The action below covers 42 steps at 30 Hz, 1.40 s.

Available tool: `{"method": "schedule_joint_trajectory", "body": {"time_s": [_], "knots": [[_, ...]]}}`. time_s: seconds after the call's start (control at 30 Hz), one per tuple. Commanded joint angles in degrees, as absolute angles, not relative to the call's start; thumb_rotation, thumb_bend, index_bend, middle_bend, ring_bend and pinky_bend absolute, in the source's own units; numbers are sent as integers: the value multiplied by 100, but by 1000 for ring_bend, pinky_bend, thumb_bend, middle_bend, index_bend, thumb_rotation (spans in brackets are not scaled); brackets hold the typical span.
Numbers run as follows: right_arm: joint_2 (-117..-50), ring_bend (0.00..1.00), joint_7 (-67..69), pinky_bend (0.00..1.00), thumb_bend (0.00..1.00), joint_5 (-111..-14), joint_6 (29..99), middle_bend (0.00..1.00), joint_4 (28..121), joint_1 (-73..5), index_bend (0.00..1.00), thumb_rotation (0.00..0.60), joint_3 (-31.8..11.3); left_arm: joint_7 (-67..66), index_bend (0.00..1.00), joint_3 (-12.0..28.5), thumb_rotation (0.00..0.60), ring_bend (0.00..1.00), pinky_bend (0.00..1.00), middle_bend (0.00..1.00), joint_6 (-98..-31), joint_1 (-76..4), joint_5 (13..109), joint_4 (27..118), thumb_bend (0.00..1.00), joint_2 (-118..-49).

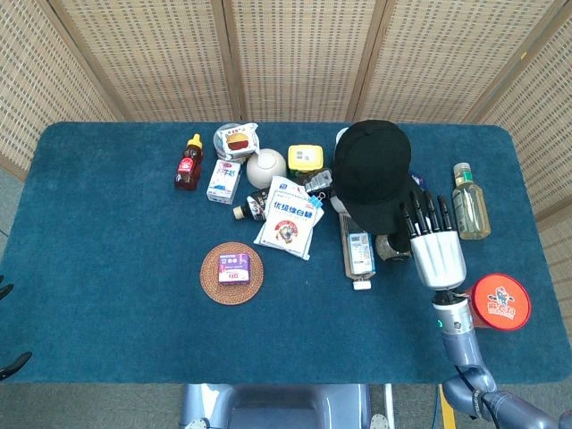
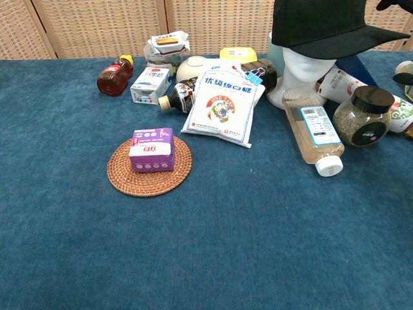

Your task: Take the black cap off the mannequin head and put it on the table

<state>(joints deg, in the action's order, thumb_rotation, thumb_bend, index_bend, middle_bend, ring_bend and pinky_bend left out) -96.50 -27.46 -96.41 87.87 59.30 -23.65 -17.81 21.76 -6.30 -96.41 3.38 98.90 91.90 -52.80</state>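
Observation:
The black cap (image 1: pixel 371 170) sits on the white mannequin head (image 2: pixel 307 67) at the back right of the blue table; in the chest view the cap (image 2: pixel 322 22) fills the top right, its brim pointing right. My right hand (image 1: pixel 433 243) hovers just right of the brim with its fingers spread and pointing away from me, holding nothing. Its dark fingertips (image 2: pixel 395 5) show at the top right corner of the chest view. Only the dark fingertips of my left hand (image 1: pixel 11 365) show at the lower left edge of the head view, apart and empty.
A clear bottle (image 1: pixel 357 252) lies below the cap beside a black-lidded jar (image 1: pixel 393 244). A tea bottle (image 1: pixel 470 201) and a red round tub lie to the right. A white bag (image 1: pixel 288 213), a wicker coaster with a purple box (image 1: pixel 231 273) and several small items lie to the left.

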Motion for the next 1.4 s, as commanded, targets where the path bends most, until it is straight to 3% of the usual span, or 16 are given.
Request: {"method": "schedule_joint_trajectory", "body": {"time_s": [0.03, 0.47, 0.67, 0.9, 1.13, 1.4], "knots": [[-9809, 150, -2711, 214, 46, -9555, 8868, 208, 5686, -2475, 256, 600, -1822, 2183, 38, -622, 600, 0, 0, 0, -9648, 342, 9880, 9187, 170, -5286], [-10502, 246, -2221, 362, 118, -9532, 9259, 264, 4502, -2909, 309, 600, -1703, 2120, 38, -602, 600, 0, 0, 0, -9582, 311, 9869, 9210, 171, -5306], [-10791, 283, -1893, 402, 244, -9511, 9359, 307, 3927, -3117, 358, 600, -1627, 2099, 38, -589, 600, 0, 0, 0, -9581, 297, 9887, 9199, 169, -5336], [-11043, 358, -1387, 470, 436, -9482, 9539, 408, 3312, -3300, 500, 600, -1547, 2070, 38, -577, 600, 0, 0, 0, -9548, 280, 9867, 9212, 170, -5355], [-11204, 468, -878, 592, 469, -9447, 9756, 512, 2784, -3437, 605, 600, -1436, 1935, 39, -538, 600, 0, 0, 0, -9451, 248, 9764, 9292, 169, -5359], [-11251, 553, -528, 688, 612, -9403, 10054, 585, 2597, -3726, 663, 600, -1430, 1880, 38, -548, 600, 0, 0, 0, -9416, 246, 9764, 9320, 169, -5366]]}}
